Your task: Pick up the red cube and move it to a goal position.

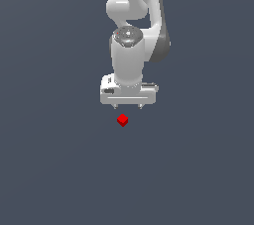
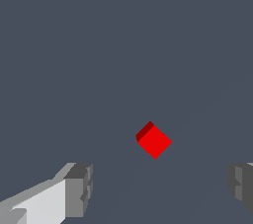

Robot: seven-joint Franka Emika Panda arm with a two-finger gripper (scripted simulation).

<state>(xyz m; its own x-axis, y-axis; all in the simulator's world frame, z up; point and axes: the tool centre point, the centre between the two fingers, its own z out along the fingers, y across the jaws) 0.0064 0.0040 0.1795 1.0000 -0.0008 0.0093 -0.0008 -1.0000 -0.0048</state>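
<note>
near the worktop's middle, the spread claw hovers by the red cube, apparently approaching; next, centre and descend.

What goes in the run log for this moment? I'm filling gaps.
phase: approach | tool: open, empty, over cube | cube: on floor, untouched, turned diagonal between fingers in wrist view

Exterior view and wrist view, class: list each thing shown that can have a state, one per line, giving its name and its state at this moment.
red cube: free, not gripped, apart from both fingers, turned diagonally to the fingers in the wrist view.
gripper: open, fingers spread wide, holding nothing, above the cube.
fingers: apart, neither one touching the cube.
</note>
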